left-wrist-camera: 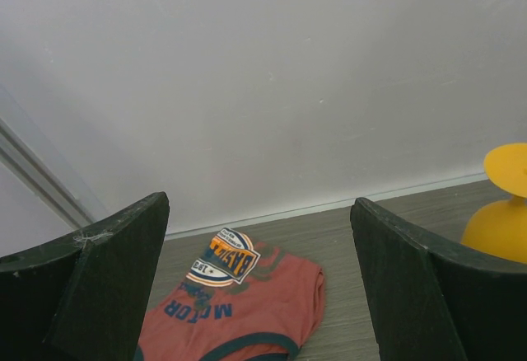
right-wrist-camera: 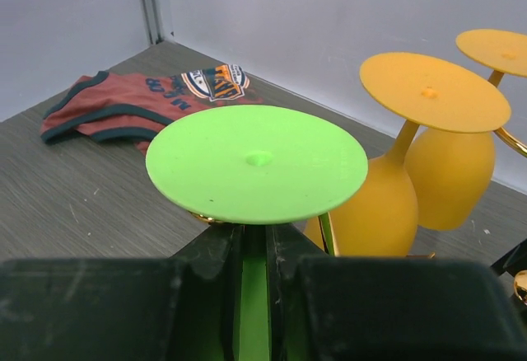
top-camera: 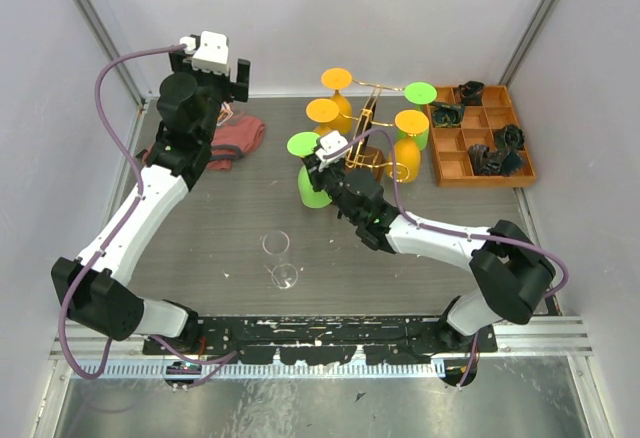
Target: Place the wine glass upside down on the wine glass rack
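Right gripper (right-wrist-camera: 255,250) clamps the stem of an inverted green plastic wine glass (right-wrist-camera: 257,159) beside the gold wire wine glass rack (top-camera: 368,118). Left gripper (left-wrist-camera: 257,254) is spread wide above a red printed shirt (left-wrist-camera: 239,307).

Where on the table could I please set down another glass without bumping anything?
The table is bare between the cloth and the clear glass, and from that glass left to the left arm. The back is crowded: the rack with its hung glasses, the right tool shut on a green glass, and the tray beside them.
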Robot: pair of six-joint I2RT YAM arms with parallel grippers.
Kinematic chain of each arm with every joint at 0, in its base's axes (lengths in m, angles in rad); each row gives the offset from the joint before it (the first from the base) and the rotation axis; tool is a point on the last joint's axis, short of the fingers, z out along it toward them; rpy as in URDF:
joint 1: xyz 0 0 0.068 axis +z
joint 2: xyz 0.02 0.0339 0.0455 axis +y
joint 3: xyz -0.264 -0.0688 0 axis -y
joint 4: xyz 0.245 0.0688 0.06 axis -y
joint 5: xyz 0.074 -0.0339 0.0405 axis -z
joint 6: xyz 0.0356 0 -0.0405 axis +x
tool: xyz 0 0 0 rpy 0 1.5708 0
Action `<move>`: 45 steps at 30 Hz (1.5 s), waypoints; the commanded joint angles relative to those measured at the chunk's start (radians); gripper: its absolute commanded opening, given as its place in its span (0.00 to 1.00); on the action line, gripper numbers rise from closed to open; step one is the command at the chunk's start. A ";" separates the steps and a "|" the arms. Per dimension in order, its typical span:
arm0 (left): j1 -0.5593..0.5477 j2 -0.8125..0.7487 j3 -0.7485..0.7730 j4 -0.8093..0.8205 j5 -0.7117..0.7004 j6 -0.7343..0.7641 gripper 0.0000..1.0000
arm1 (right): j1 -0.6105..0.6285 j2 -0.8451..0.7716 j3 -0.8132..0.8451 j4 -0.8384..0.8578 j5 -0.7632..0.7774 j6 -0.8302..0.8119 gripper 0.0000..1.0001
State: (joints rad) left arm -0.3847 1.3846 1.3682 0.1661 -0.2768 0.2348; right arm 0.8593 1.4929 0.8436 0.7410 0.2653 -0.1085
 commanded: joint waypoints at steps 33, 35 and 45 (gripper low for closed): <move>0.017 -0.012 -0.037 0.046 0.034 -0.038 0.98 | 0.012 0.019 0.034 0.080 -0.126 -0.033 0.31; 0.018 -0.012 -0.035 0.046 0.034 -0.038 0.98 | 0.013 0.022 0.036 0.082 -0.132 -0.033 0.32; 0.017 -0.009 -0.035 0.051 0.036 -0.041 0.98 | 0.024 0.029 0.046 0.093 -0.144 -0.084 0.28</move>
State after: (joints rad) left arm -0.3729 1.3846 1.3373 0.1745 -0.2481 0.2047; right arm 0.8619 1.5406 0.8619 0.7788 0.1631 -0.1635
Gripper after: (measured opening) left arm 0.980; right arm 0.306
